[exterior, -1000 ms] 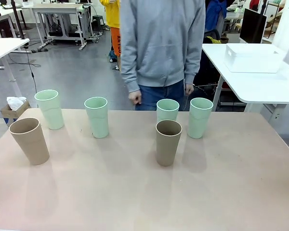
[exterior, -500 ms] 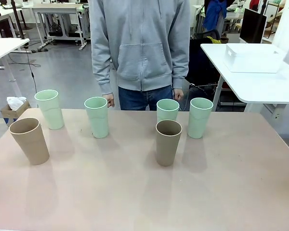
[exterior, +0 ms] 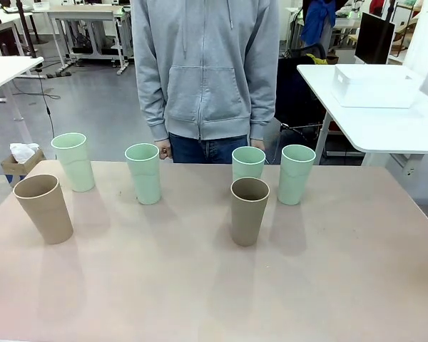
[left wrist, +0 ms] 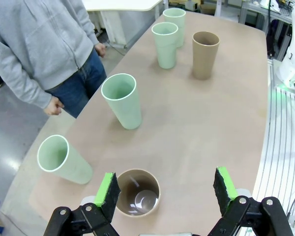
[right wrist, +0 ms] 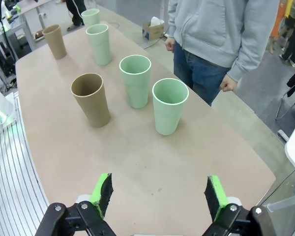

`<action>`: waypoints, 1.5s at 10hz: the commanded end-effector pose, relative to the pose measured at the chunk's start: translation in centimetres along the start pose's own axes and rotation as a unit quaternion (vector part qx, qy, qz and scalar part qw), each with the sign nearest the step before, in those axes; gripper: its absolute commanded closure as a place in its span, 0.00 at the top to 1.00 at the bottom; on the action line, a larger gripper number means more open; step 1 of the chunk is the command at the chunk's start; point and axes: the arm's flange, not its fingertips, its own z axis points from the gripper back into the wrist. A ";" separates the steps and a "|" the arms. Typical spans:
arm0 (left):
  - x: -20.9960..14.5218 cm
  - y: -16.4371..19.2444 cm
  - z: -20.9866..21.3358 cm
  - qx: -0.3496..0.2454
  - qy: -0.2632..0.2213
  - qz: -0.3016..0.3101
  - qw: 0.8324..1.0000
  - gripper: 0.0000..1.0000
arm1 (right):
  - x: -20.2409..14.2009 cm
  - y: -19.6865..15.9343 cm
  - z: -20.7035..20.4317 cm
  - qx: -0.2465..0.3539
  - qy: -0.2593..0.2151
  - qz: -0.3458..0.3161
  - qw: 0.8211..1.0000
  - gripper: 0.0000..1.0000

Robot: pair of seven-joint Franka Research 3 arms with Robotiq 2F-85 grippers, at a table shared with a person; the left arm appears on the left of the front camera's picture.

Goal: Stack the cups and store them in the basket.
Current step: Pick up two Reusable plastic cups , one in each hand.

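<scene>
Only the person (exterior: 207, 71) has moved since the earlier frame, shifted to centre behind the table (exterior: 200, 285) w/ hands down; all cups unmoved. Left gripper (left wrist: 166, 188) is held spread wide w/ nothing btwn the pads, a tan cup (left wrist: 137, 192) standing just ahead of its fingers close to one pad, mint cups (left wrist: 122, 101) farther out. Right gripper (right wrist: 159, 195) is likewise spread & empty, nearest mint cup (right wrist: 169, 105) well ahead of the fingers, the basket (exterior: 374, 96) far off on a side table (exterior: 385, 125). No stacking is judged begun: a first cup must be straddled by the pads, gripped & nested into a neighbour.
</scene>
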 end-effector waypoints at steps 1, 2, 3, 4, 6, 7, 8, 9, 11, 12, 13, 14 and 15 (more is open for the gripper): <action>0.2 0.2 0.1 -0.003 -0.008 -0.009 1.000 1.00 | 0.0 -0.3 0.1 0.006 -0.010 0.010 1.000 1.00; 0.2 0.2 0.1 -0.003 -0.008 -0.009 1.000 1.00 | 0.0 -0.3 0.1 0.006 -0.010 0.010 1.000 1.00; 0.2 0.2 0.1 -0.003 -0.008 -0.009 1.000 1.00 | 0.0 -0.3 0.1 0.006 -0.010 0.010 1.000 1.00; 0.2 0.2 0.1 -0.003 -0.008 -0.009 1.000 1.00 | 0.0 -0.3 0.1 0.006 -0.010 0.010 1.000 1.00; 0.2 0.2 0.1 -0.003 -0.008 -0.009 1.000 1.00 | 0.0 -0.3 0.1 0.006 -0.010 0.010 1.000 1.00; 0.2 0.2 0.1 -0.003 -0.008 -0.009 1.000 1.00 | 0.0 -0.3 0.1 0.006 -0.010 0.010 1.000 1.00; 0.2 0.2 0.1 -0.003 -0.008 -0.009 1.000 1.00 | 0.0 -0.3 0.1 0.006 -0.010 0.010 1.000 1.00; 0.2 0.2 0.1 -0.003 -0.008 -0.009 1.000 1.00 | 0.0 -0.3 0.1 0.006 -0.010 0.010 1.000 1.00; 0.2 0.2 0.1 -0.003 -0.008 -0.009 1.000 1.00 | 0.0 -0.3 0.1 0.006 -0.010 0.010 1.000 1.00; 0.2 0.2 0.1 -0.003 -0.008 -0.009 1.000 1.00 | 0.0 -0.3 0.1 0.006 -0.010 0.010 1.000 1.00; 0.2 0.2 0.1 -0.003 -0.008 -0.009 1.000 1.00 | 0.0 -0.3 0.1 0.006 -0.010 0.010 1.000 1.00; 0.2 0.2 0.1 -0.003 -0.008 -0.009 1.000 1.00 | 0.0 -0.3 0.1 0.006 -0.010 0.010 1.000 1.00; 0.2 0.2 0.1 -0.003 -0.008 -0.009 1.000 1.00 | 0.0 -0.3 0.1 0.006 -0.010 0.010 1.000 1.00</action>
